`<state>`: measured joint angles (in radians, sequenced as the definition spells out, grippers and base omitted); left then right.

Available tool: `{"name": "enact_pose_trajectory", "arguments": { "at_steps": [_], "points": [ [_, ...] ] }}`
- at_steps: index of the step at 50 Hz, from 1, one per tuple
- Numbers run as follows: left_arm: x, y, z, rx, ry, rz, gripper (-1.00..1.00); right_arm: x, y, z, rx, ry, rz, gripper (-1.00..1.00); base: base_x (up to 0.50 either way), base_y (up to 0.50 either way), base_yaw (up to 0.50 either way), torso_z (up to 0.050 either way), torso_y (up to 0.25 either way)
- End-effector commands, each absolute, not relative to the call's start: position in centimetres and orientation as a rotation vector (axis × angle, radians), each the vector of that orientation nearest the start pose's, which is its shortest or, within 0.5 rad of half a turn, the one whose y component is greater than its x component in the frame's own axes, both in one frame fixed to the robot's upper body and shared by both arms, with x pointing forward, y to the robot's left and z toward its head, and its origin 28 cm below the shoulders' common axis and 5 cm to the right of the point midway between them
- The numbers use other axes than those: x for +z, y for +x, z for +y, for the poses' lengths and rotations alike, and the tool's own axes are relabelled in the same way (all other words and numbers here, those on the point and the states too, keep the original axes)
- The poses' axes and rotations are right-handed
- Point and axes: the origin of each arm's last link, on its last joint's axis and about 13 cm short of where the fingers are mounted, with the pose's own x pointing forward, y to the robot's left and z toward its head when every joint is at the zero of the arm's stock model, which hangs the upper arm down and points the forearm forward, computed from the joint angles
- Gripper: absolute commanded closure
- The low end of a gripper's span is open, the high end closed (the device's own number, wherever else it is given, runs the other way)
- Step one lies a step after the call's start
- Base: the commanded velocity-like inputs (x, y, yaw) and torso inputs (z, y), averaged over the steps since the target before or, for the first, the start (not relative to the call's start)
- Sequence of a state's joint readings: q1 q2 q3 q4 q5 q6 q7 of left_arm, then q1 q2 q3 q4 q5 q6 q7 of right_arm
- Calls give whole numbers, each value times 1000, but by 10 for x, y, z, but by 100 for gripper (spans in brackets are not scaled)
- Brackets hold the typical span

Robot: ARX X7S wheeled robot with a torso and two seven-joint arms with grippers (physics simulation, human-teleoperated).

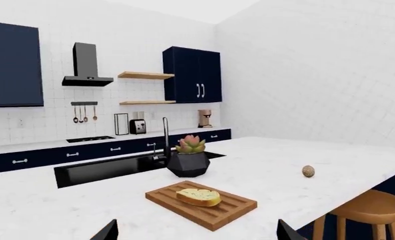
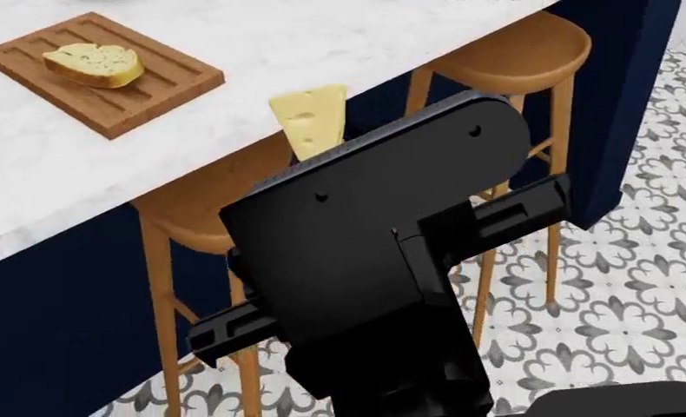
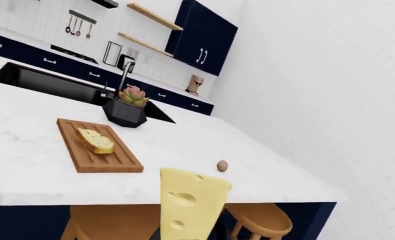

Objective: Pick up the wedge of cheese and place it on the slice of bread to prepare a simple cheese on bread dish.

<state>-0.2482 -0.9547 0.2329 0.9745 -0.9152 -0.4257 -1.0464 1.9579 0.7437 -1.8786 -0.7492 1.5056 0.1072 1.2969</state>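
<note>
One wedge of cheese point(image 2: 309, 118) pinched upright in my R claw point(image 2: 319, 161), raised off tabletop point(image 2: 319, 43) for carrying. Slice of bread point(image 2: 93, 63) waits at 10 o'clock on board point(image 2: 146, 95). L claw point(image 1: 194, 232) open, empty.

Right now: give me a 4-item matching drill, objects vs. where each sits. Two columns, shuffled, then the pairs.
Things:
1. slice of bread
2. wedge of cheese
3. potted succulent
4. small brown round object

Places:
A. beside the sink, behind the board
B. alone on bare counter, away from the board
C. lying on the wooden board
D. off the counter, held up at the right claw near the counter edge above the stools

Pairs: 1-C, 2-D, 3-A, 4-B
</note>
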Motion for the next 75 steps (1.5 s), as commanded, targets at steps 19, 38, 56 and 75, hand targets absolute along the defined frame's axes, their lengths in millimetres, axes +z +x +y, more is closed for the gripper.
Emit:
{"name": "enact_pose_trajectory", "arguments": {
  "at_steps": [19,38,56,75],
  "points": [
    [205,156,241,165,69,-308,-100,270,193,-56,237,-354,-193,100,0,0,500,0,1],
    [206,156,241,166,67,-308,-100,270,194,-55,246,-355,-193,100,0,0,500,0,0],
    [205,157,241,167,66,-308,-100,269,195,-55,246,-359,-191,100,0,0,500,0,1],
    [206,156,241,167,66,-308,-100,269,194,-55,246,-353,-190,100,0,0,500,0,0]
  ]
}}
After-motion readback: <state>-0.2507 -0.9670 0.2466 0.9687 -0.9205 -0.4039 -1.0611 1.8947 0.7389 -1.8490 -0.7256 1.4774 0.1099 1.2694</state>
